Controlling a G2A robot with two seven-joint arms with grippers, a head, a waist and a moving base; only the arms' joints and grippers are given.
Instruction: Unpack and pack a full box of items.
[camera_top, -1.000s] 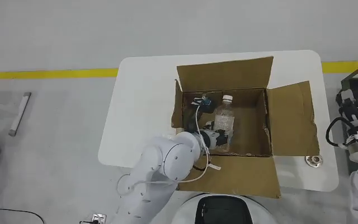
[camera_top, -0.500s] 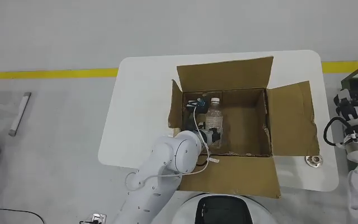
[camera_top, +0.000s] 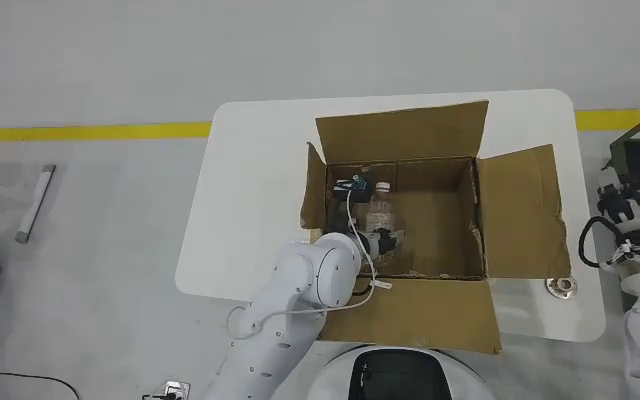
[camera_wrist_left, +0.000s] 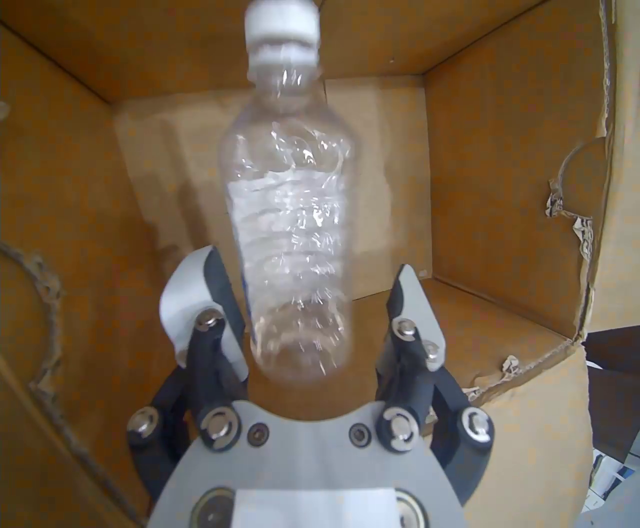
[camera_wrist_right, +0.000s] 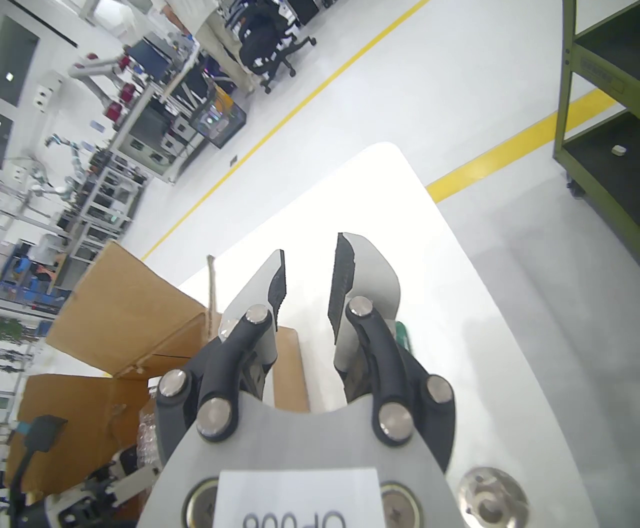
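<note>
Open cardboard box (camera_top: 520, 230) (camera_wrist_left: 500, 175) on the white worktop (camera_top: 260, 200). Takes up the middle and right of it, four flaps spread outward, the near flap hanging over the near edge. Bears a torn handle cut-out (camera_wrist_left: 575, 180) in one side wall. Inside, close to the box's left wall, a clear plastic bottle (camera_top: 378, 212) (camera_wrist_left: 290, 210) with a white cap. Points its cap toward the far wall; lying or tilted, cannot tell. Left gripper (camera_top: 382, 240) (camera_wrist_left: 305, 270) down in the box at the bottle's base end. Stands open, fingers (camera_wrist_left: 187, 295) on either side of the lower body: one just beside the plastic, the other apart from it with a plain gap, so no clamp on the bottle. Right gripper (camera_wrist_right: 310, 270) out by the worktop's right edge, well apart from the bottle. Holds nothing, pads parted by a narrow gap. Small round metal disc (camera_top: 565, 287) (camera_wrist_right: 492, 495) on the worktop near its near right corner, just beside the box's right flap. Yellow line (camera_top: 100, 130) across the grey floor, passing beneath the far part of the worktop.
</note>
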